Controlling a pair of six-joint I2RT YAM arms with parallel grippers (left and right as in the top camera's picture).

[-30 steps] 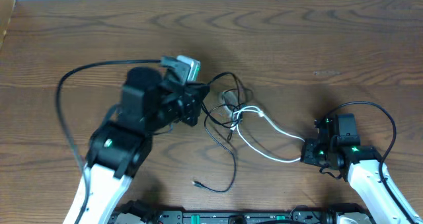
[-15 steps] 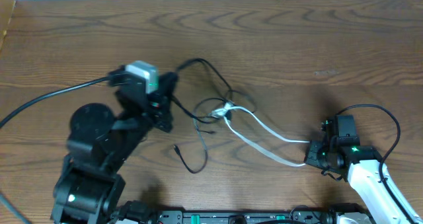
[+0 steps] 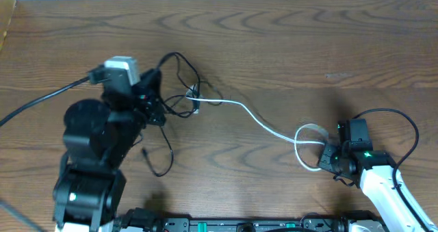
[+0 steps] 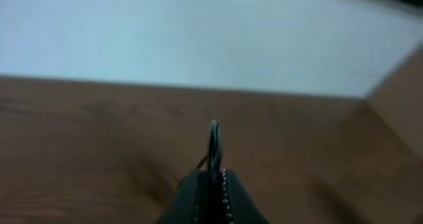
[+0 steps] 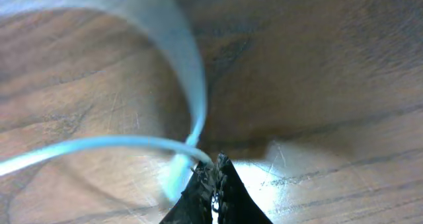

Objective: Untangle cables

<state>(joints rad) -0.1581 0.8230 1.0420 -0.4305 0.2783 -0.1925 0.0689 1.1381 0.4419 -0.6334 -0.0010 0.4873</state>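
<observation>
In the overhead view my left gripper (image 3: 156, 98) is shut on a bunch of thin black cables (image 3: 179, 59) that loop around it; one loose black end (image 3: 161, 169) trails toward the table's near edge. The left wrist view shows a black cable loop (image 4: 213, 141) sticking up from my shut left gripper (image 4: 213, 176). A white cable (image 3: 256, 117) runs from the black tangle rightward and curls into a small loop (image 3: 308, 131) beside my right gripper (image 3: 327, 161), which is shut on it partway along. In the right wrist view the white cable (image 5: 188, 72) curves away from the shut right gripper (image 5: 213, 166).
The wooden table (image 3: 287, 47) reaches a pale strip at the far edge. The left arm's thick black cable (image 3: 41, 100) sweeps off to the left. The right arm's own cable (image 3: 400, 122) arcs above its wrist. A dark rail (image 3: 239, 225) runs along the near edge.
My left gripper has swung left and away, dragging the black cables with it. The white cable has been drawn out across the table, curling into a loop near the still right gripper.
</observation>
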